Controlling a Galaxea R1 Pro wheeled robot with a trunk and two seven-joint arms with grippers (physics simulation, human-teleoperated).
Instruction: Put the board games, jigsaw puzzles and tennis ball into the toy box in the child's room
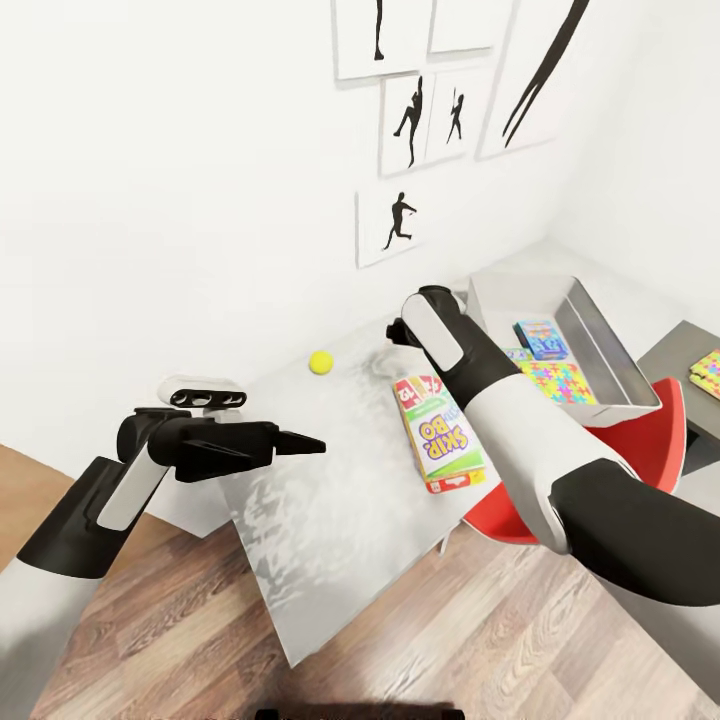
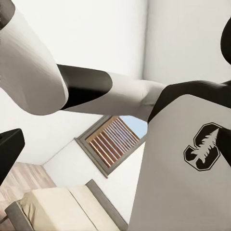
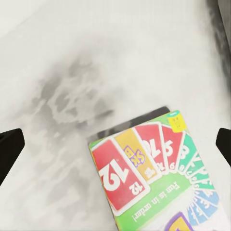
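The tennis ball (image 1: 320, 362) lies on the table (image 1: 330, 500) near the wall. A SKIP-BO board game (image 1: 440, 430) lies flat beside my right arm. My right gripper (image 1: 398, 335) hovers open above that box's far end; in the right wrist view its fingertips (image 3: 9, 149) stand wide apart over the printed cards (image 3: 144, 178). The toy box (image 1: 612, 352) at the table's far end holds a jigsaw puzzle (image 1: 558, 382) and a small blue printed box (image 1: 540, 338). My left gripper (image 1: 300, 443) is open above the table's left edge, holding nothing. The bed (image 2: 62, 202) appears in the left wrist view.
A red chair (image 1: 640, 450) is tucked under the table by my right arm. A dark grey cabinet (image 1: 680, 375) at the far right carries a colourful flat thing (image 1: 708, 368). Black silhouette pictures (image 1: 400, 220) hang on the white wall. Wood-plank floor (image 1: 400, 640) lies below.
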